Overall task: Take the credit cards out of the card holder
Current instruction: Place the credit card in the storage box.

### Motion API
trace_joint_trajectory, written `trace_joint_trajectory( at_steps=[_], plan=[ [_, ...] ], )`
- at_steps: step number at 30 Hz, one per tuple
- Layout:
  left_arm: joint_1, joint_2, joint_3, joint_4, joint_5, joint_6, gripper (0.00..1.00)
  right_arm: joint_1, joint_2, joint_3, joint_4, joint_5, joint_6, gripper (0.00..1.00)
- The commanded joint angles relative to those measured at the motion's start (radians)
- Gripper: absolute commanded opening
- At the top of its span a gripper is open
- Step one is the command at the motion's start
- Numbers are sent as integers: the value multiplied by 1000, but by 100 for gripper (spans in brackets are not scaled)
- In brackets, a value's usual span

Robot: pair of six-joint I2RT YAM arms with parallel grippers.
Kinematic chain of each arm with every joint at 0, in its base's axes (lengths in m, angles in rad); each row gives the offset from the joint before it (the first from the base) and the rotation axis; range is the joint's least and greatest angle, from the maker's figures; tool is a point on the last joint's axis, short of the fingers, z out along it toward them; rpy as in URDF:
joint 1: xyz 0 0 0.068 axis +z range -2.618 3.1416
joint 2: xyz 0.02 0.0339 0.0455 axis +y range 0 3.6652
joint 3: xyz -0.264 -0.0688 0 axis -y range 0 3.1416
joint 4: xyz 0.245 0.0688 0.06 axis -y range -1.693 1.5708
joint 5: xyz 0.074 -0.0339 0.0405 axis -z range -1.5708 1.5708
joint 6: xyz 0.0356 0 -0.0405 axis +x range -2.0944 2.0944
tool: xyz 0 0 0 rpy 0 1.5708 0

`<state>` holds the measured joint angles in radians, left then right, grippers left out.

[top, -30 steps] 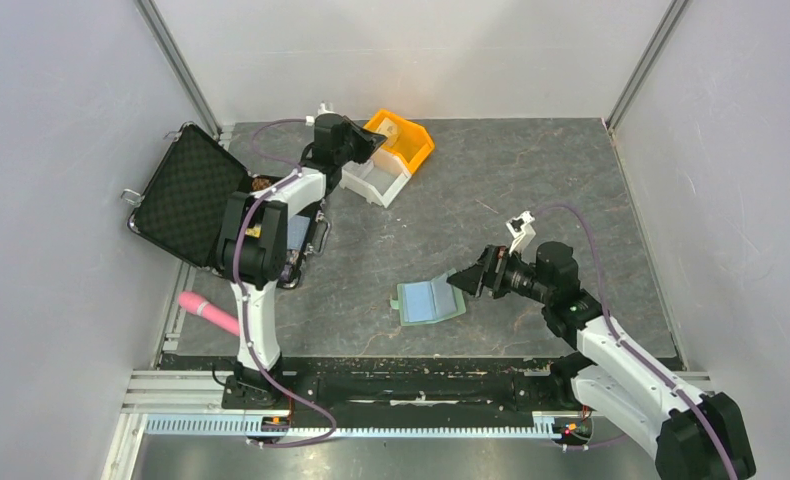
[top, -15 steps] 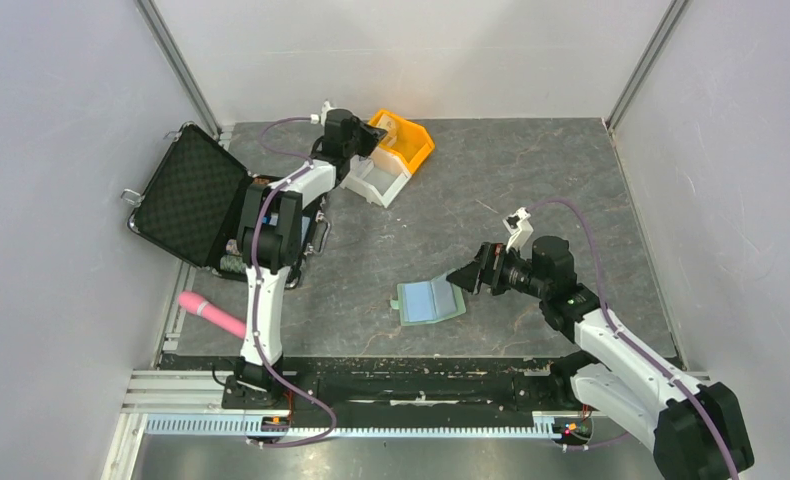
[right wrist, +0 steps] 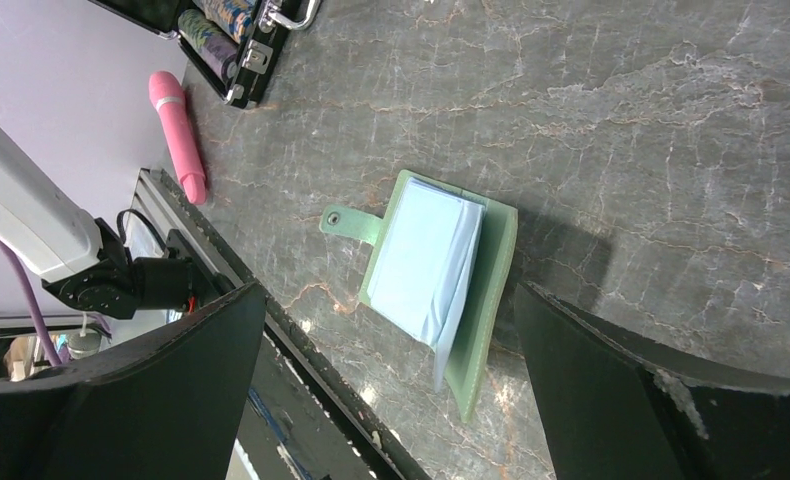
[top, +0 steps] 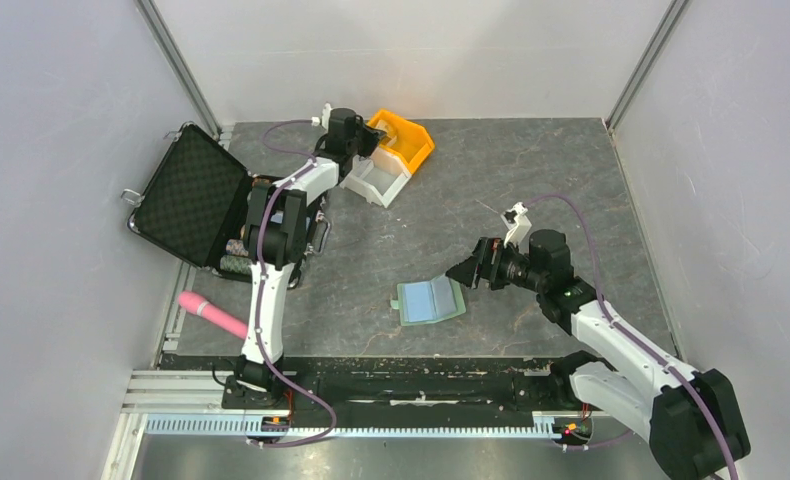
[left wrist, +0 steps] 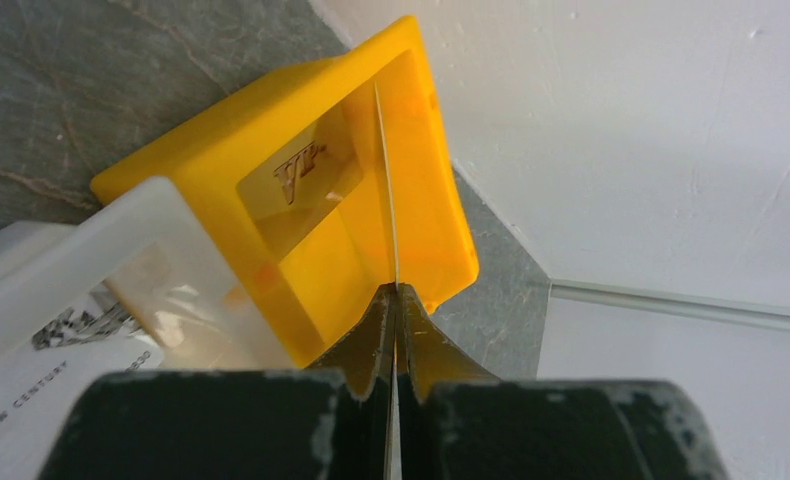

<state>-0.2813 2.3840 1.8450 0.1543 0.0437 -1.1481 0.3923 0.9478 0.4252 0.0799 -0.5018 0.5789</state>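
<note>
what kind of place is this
Probably a robot test cell: two arms bolted to a rail at the table edge, plain white walls around it, props like a card holder and black case laid out.

- card holder (right wrist: 433, 275): pale sage green, pale blue pockets
- card (left wrist: 306, 175): see-through orange-tan
- bench (right wrist: 621, 130): dark grey, pale marble veins
- yellow bin (left wrist: 271, 260): bright orange-yellow
- white bin (top: 375, 181): plain white
- case (top: 183, 200): black, dimpled foam
- stick (right wrist: 178, 135): pink
</note>
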Motion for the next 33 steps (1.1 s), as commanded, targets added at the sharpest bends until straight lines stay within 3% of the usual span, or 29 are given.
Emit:
trace_joint_trajectory(
  at_steps=[1,5,14,22,33],
  plan=[
    [7,31,74,-12,-40,2,3,-12,13,47,14,4,-20,98],
    [7,47,97,-27,-40,15,10,-18,28,63,11,-1,-20,98],
    [11,56,132,-63,-71,60,14,-31,41,69,8,-8,-25,98],
    [16,60,168,-83,-80,81,29,-39,44,74,9,-14,-24,98],
    [19,53,194,-99,-79,112,34,-46,41,73,8,-20,-23,98]
  ],
)
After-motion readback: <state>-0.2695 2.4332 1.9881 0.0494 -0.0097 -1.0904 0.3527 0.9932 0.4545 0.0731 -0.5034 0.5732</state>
